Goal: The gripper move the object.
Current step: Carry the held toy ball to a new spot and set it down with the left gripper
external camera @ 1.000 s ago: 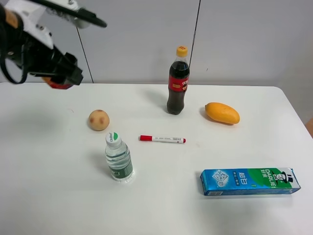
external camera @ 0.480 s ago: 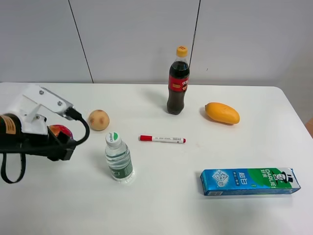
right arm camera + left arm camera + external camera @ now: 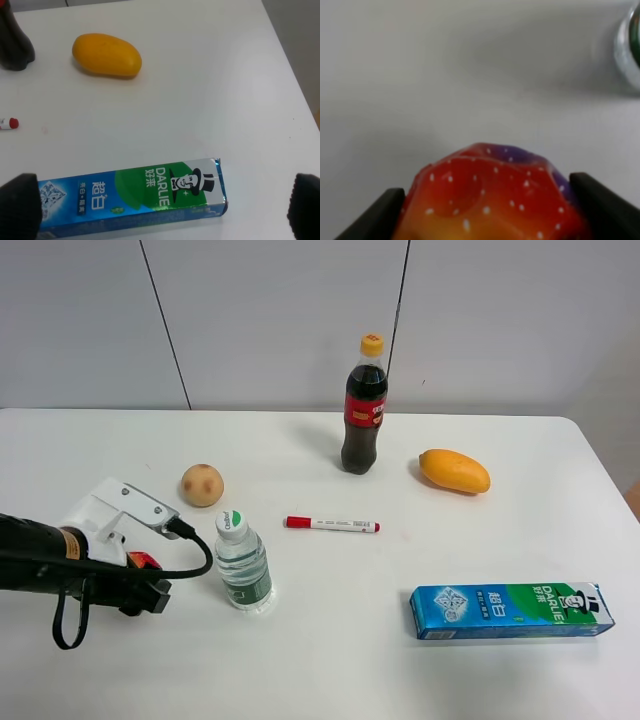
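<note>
Ball (image 3: 492, 200), red and yellow with a purple patch, sits clamped between the 2 dark fingers (image 3: 380, 215) of the left gripper (image 3: 148, 580), close to the white table (image 3: 400, 660). A water bottle (image 3: 243, 565) stands just beyond the jaws, off to one side. The right gripper (image 3: 162, 205) hangs with its jaws wide apart above a toothpaste box (image 3: 132, 197).

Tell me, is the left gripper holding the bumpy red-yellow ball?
Yes, gripper shut on the ball; dark fingers touch both its sides.
</note>
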`<action>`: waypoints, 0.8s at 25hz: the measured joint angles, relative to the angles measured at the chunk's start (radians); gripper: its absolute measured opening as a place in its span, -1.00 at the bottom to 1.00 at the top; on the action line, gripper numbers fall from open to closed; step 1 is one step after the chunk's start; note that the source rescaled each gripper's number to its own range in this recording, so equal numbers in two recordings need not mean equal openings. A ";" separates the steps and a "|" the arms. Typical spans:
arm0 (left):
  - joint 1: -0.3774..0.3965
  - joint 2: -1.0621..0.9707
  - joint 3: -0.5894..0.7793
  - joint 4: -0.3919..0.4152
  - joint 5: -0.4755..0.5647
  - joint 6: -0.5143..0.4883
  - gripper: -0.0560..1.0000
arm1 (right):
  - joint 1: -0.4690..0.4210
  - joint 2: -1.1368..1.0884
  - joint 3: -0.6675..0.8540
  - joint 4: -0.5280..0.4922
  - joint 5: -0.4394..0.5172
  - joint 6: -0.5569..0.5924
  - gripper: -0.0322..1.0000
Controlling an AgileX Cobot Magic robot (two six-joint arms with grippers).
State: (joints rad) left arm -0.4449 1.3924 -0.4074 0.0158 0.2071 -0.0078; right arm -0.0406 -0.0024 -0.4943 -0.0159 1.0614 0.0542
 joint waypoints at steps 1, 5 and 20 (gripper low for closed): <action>0.000 0.019 0.000 -0.001 0.000 0.000 -0.83 | 0.000 0.000 0.000 0.000 0.000 0.000 1.00; 0.029 0.084 -0.001 -0.006 -0.001 0.000 -0.83 | 0.000 0.000 0.000 0.000 0.000 0.000 1.00; 0.112 0.131 -0.001 0.024 0.000 0.000 -0.83 | 0.000 0.000 0.000 0.000 0.000 0.000 1.00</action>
State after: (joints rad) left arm -0.3333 1.5238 -0.4083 0.0393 0.2069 -0.0078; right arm -0.0406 -0.0024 -0.4943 -0.0159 1.0614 0.0542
